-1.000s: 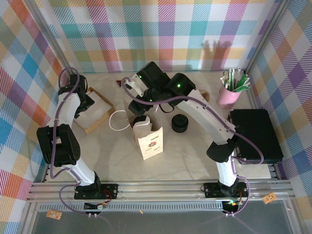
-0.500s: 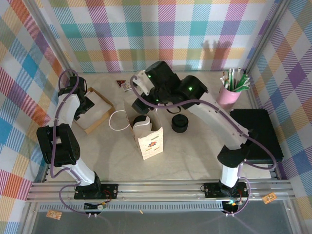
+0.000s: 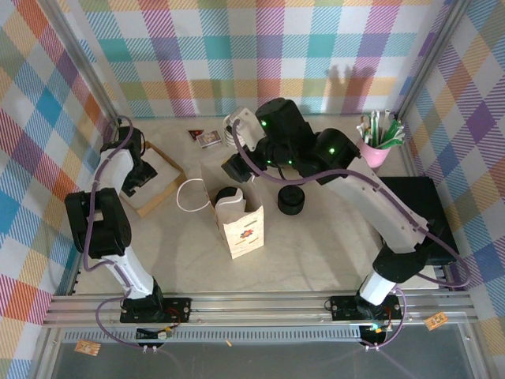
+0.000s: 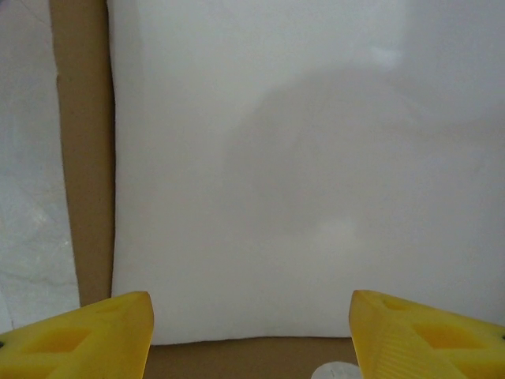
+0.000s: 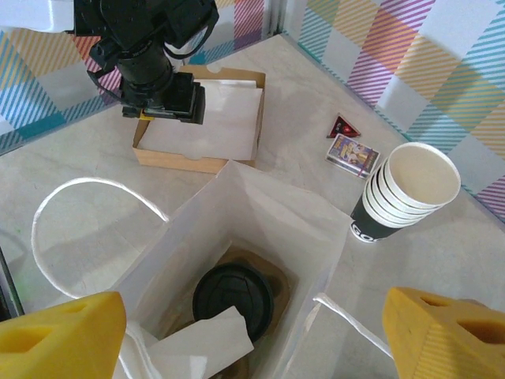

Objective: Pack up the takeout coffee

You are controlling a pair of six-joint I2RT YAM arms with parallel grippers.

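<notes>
Biggest worry is the paper bag (image 5: 276, 213). It's standing open with your right gripper (image 5: 254, 324) hanging over its mouth, jaws spread wide and empty. The takeout coffee (image 5: 233, 300) sits at the bottom of that bag, lid up, so if the arm clips the thin wall, the bag could tip and take the drink with it.

Next is the cardboard box (image 5: 177, 162). Your left gripper (image 4: 251, 332) is over the napkin stack (image 4: 300, 174) in it, fingers apart with nothing between them. Bite too deep and you'd probably lift a wad of sheets or drag the box.

The lidless cup stack (image 5: 406, 193) near the bag looks easy to knock over. Smallest one: the handle loop (image 5: 87, 189) flopped out on the table could snag a finger.
</notes>
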